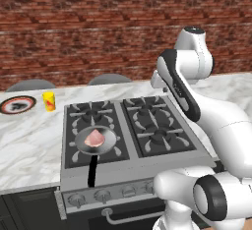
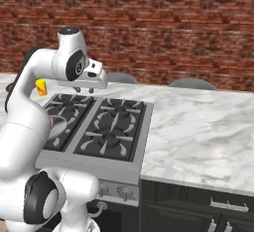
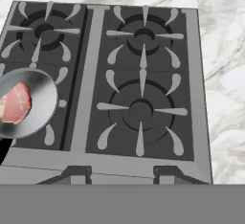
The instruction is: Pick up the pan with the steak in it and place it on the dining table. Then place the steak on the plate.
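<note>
While the round shallow grey metal pan (image 1: 96,140) is sitting on the front left burner of the dark four-burner stove (image 1: 129,130), its long black handle is pointing toward the stove's front edge, where it is probably being left easy to reach. The small pink triangular steak (image 1: 94,138) is lying inside the pan. The claw (image 2: 84,90) is being held high above the stove's right half, toward its front edge, well apart from the pan; how far it is parted cannot be told, and nothing is seen in it. The red-rimmed round plate (image 1: 17,104) is waiting on the white marble worktop (image 1: 29,140), beside a small yellow cup (image 1: 48,101).
</note>
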{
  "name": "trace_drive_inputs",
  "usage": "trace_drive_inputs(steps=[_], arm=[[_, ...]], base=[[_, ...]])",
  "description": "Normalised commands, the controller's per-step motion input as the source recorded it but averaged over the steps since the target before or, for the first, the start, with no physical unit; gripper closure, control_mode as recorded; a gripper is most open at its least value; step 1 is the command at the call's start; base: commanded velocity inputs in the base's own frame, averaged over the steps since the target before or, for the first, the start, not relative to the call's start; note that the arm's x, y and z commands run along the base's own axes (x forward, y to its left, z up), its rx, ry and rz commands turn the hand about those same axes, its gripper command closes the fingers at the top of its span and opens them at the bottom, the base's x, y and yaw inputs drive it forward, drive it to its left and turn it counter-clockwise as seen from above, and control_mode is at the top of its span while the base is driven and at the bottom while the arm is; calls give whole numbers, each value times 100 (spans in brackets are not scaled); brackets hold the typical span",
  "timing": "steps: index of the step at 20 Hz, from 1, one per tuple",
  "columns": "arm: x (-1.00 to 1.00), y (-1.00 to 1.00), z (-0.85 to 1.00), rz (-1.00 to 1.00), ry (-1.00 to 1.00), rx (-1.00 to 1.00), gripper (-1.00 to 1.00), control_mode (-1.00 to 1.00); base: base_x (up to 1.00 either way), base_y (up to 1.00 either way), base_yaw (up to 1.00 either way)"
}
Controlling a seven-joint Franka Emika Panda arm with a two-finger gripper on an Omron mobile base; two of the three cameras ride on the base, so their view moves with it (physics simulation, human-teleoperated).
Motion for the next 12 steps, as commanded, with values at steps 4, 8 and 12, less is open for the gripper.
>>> trace_drive_inputs(steps=[4, 8, 12], arm=[[0, 0, 0, 0, 0, 0, -100, -100], [-3, 0, 0, 0, -2, 0, -100, -100], [0, 0, 0, 0, 0, 0, -100, -100]], base=[[0, 0, 0], [0, 0, 0], [0, 0, 0]])
